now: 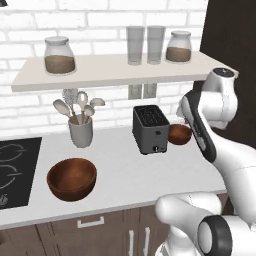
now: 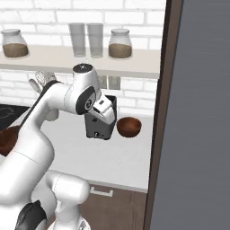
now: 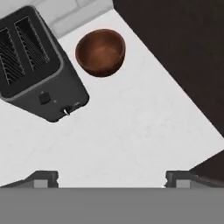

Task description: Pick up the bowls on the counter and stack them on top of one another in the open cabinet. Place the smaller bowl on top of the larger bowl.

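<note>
Currently gripper (image 3: pixel 111 177) hovers over bare counter (image 3: pixel 131 131), fingers spread wide, holding nothing. Smaller bowl (image 3: pixel 100 51) sits empty just beside the toaster (image 3: pixel 33 70), toward the dark cabinet panel (image 3: pixel 183 52). Advise centring over one rim wall before descending, clear of the toaster. Larger bowl (image 1: pixel 72 178), also empty, sits well apart from the toaster. Jars (image 1: pixel 59 55) on the open cabinet (image 1: pixel 115 72) hold brown fill; glasses (image 1: pixel 145 44) empty.

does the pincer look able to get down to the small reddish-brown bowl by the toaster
Probably yes: the open pincer hangs above bare counter, and the small reddish-brown bowl sits uncovered ahead, beside the dark toaster.
</note>
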Available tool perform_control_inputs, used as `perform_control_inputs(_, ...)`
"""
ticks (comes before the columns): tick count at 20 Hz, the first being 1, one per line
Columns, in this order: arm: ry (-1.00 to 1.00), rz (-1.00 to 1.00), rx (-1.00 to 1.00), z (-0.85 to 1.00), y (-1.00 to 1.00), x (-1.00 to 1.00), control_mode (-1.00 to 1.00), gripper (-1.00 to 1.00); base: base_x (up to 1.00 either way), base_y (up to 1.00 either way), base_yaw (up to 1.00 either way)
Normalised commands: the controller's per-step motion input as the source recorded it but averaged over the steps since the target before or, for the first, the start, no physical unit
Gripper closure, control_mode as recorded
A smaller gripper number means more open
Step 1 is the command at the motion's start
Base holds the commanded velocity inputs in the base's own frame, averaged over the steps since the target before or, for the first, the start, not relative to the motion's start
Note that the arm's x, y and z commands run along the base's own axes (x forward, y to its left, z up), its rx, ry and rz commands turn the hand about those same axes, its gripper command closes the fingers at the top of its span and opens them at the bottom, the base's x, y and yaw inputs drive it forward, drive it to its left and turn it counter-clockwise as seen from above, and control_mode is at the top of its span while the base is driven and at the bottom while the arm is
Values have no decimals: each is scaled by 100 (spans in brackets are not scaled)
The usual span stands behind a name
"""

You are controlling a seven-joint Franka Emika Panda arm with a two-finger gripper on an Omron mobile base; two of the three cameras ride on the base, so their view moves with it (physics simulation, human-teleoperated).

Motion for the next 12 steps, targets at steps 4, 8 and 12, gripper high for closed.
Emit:
perform_control_inputs(4,-3,-70,12,-33,-61,11,-100,-100,0,0,0)
perform_control_inputs(8,0,-68,14,-51,-65,31,-100,-100,0,0,0)
perform_control_inputs(12,0,-44,20,-51,-33,43,-100,-100,0,0,0)
